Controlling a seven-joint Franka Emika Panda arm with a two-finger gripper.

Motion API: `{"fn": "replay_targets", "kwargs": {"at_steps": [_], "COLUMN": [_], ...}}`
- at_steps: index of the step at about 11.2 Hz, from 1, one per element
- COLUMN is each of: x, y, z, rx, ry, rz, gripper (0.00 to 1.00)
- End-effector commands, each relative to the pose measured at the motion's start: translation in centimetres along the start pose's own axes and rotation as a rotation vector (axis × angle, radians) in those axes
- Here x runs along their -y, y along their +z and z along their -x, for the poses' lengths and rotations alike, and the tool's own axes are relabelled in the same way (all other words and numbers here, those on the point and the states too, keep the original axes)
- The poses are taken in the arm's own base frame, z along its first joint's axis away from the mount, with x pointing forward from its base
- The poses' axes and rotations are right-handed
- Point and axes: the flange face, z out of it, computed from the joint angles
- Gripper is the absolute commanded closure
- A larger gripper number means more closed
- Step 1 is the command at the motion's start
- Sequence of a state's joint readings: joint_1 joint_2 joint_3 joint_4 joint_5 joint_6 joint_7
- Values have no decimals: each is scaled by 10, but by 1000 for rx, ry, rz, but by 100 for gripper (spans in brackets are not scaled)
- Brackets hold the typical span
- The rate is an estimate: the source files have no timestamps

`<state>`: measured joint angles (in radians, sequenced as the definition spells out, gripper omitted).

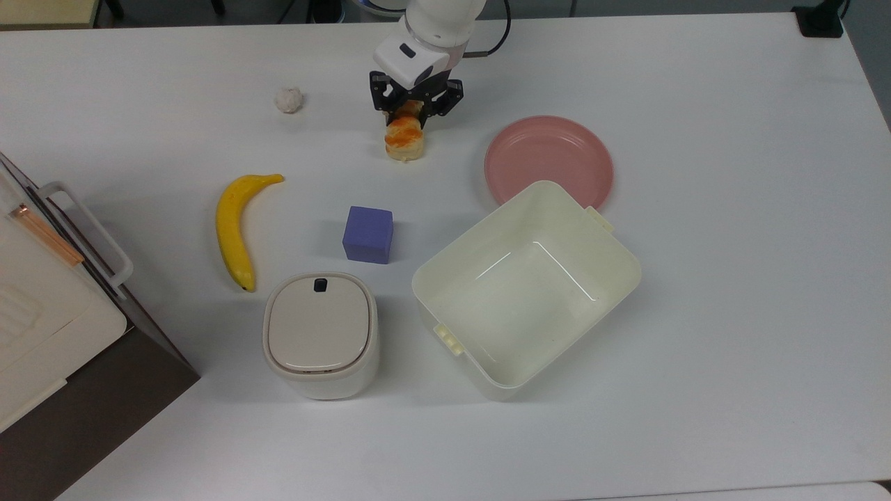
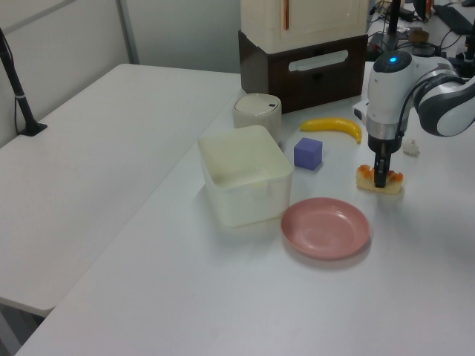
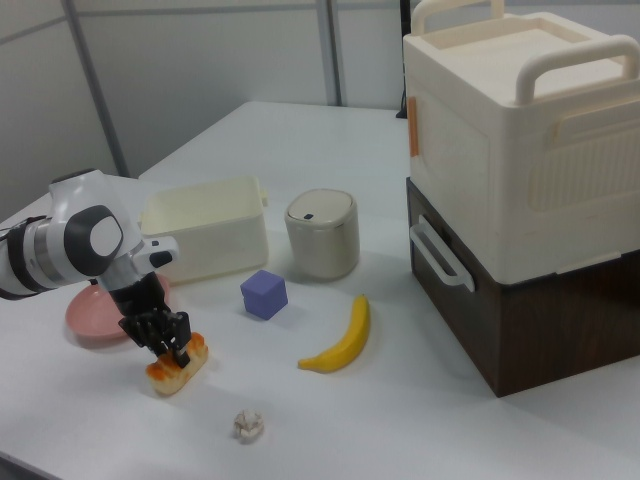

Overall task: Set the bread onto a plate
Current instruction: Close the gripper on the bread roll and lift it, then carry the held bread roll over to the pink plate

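In the top view, a lidded cream bin (image 1: pixel 321 335) and the big cream tub (image 1: pixel 527 289) stand nearest the table's (image 1: pixel 731 243) lower edge. The pink plate (image 1: pixel 548 161) lies bare just past the tub. Toward the far edge, the bread (image 1: pixel 404 139) rests on the table, the gripper (image 1: pixel 413 110) straddling its middle, fingers narrowly parted and down at its sides.

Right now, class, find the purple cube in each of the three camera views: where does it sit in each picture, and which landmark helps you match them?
Top view: the purple cube lies left of centre, between the banana and the cream tub.
Left view: the cube lies right of centre, upper half, just right of the tub.
Right view: the cube lies left of centre, in front of the tub.
Shared landmark: the banana lies close by in every view.
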<state>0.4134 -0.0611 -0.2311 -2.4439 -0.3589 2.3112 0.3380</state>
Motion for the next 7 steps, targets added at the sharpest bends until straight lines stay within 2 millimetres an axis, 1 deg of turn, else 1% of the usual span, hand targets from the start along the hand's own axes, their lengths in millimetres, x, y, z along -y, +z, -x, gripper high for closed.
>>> {"fn": "replay_targets", "kwargs": {"at_steps": [1,2,3,4,5,6,7], "x": [-11,-31,-47,-52,-42,-34,-18], "y": [-28,-50,-66,-78,-87,-91,-96], "z": [-18,-34,-52,-68,-82,-89,-87], "rx": [-31,-28,-30,1,86,155,164], "ry": [-36,-18,6,-35,-128,-184,-212], "rz": [18,20,-14,-53,-51,-40,-37], "gripper": [100,100,100,100,100,100,100]}}
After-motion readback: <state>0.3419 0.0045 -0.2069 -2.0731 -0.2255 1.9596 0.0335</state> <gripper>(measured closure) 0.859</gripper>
